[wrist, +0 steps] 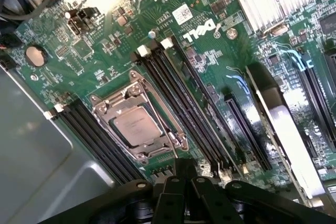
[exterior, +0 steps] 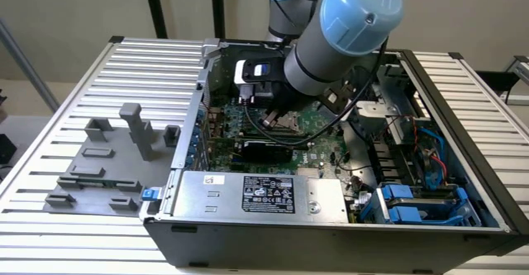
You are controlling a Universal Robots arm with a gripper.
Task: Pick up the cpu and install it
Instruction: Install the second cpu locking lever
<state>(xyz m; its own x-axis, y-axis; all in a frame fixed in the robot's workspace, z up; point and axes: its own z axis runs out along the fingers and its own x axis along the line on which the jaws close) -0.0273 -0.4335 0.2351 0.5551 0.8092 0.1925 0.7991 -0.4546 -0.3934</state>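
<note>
Currently, status by item, left to right:
Fixture blocks (exterior: 103,170): one grey set on the bench, exterior view's left, holding no chip.
Cpu (wrist: 137,128): one, seated flat in the socket (wrist: 138,123), apparently installed.
Gripper (wrist: 184,192): jaws closed, empty, above the motherboard (wrist: 210,56).

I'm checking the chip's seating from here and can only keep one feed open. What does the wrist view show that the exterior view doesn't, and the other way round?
Wrist view alone: the cpu lying in the metal-framed socket, with black memory slots on both sides, and the shut gripper beside the socket, holding nothing.

Exterior view alone: the arm reaching into the open computer case, the grey fixture blocks on the slatted table, and the power supply.

Both: the green motherboard and the socket area.
</note>
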